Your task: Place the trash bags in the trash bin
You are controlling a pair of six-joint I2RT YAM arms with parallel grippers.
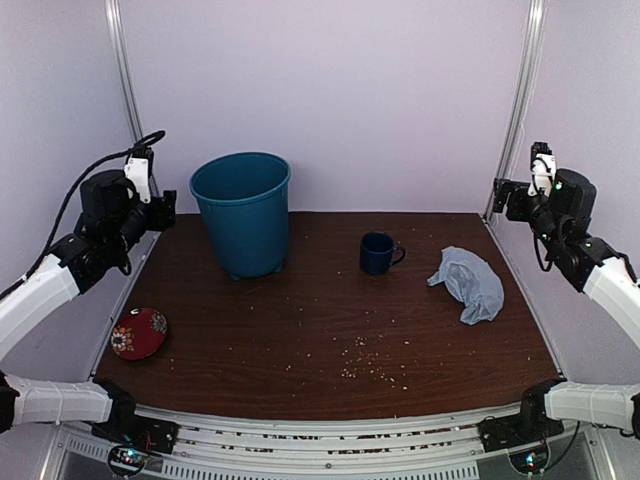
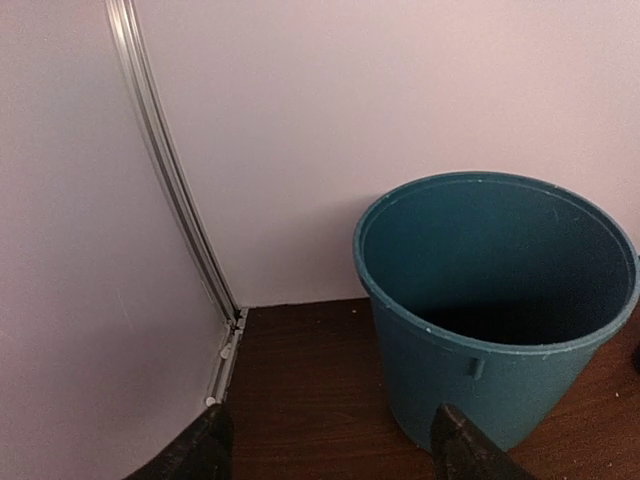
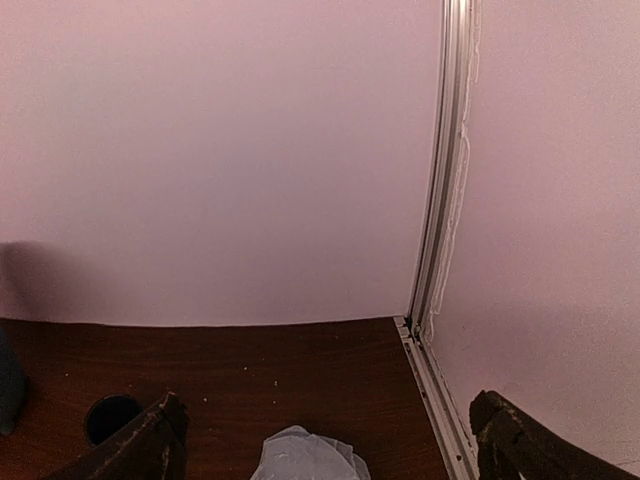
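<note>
L claw (image 2: 325,450): up in the air at the far-L edge of the worktop (image 1: 300,320), jaws well apart, nothing btwn them, touching nothing. Its wrist cam looks into the trash bin (image 2: 480,390), only dark shadow visible inside.

R claw (image 3: 330,445): raised at the far-R corner, jaws spread wide, holding nothing. Fingers (image 3: 150,445) frame the back corner of the enclosure.

Trash bin: teal, upright, back-L of worktop, near the rear wall, just R of L claw.

Trash bag (image 1: 468,283): pale blue-grey, crumpled in a heap flat on the worktop, R side, near the R edge. Well apart from the bin, not touched by either claw. In R wrist view only its top shows, at the bottom edge btwn the fingers.

Other: dark blue mug (image 1: 377,253) upright, approx. centre-back, btwn bin and bag, handle to the R. Red patterned plate (image 1: 138,332) at L edge, partly over it. Pale crumbs (image 1: 370,360) scattered front-centre.
</note>
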